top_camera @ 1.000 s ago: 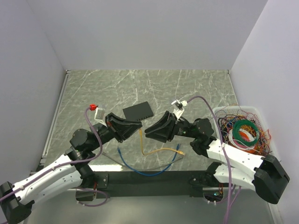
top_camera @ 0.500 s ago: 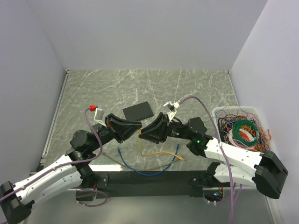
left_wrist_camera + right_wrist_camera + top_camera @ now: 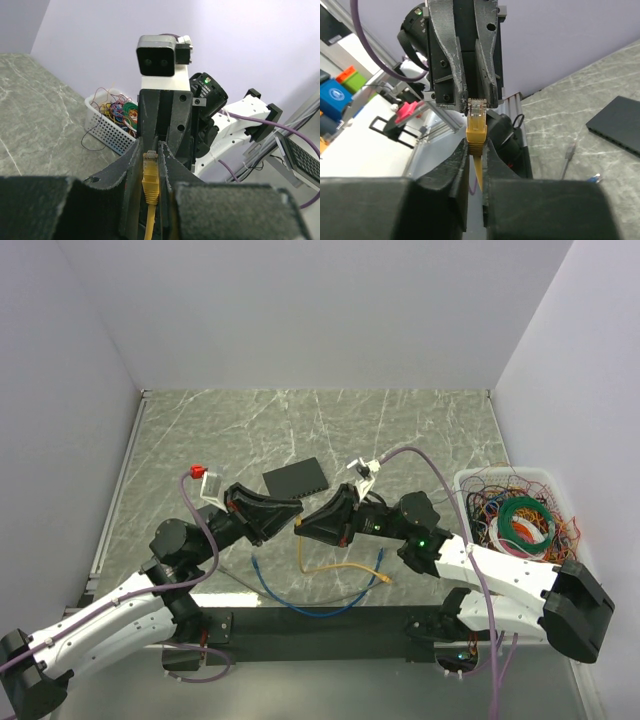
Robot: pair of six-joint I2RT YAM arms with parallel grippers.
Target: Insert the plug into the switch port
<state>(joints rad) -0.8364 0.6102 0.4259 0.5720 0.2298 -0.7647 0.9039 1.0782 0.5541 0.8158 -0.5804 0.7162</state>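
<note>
The yellow plug point(image 3: 299, 523) stands upright in the air between the two arms, and its yellow cable point(image 3: 340, 565) hangs down to the table. My left gripper point(image 3: 296, 514) is shut on the plug's head point(image 3: 150, 172). My right gripper point(image 3: 303, 528) meets it tip to tip, shut on the plug's ribbed boot point(image 3: 476, 135). The black switch point(image 3: 296, 477) lies flat on the table just behind the grippers; it also shows in the right wrist view point(image 3: 617, 125).
A blue cable point(image 3: 300, 598) and a grey cable point(image 3: 235, 580) lie on the table near the front edge. A white basket point(image 3: 535, 480) with tangled coloured wires stands at the right. The yellow cable's other plug point(image 3: 385, 578) rests on the table.
My right gripper has moved left to the left gripper and now pinches the plug's boot. The left arm has stayed still, holding the plug.
</note>
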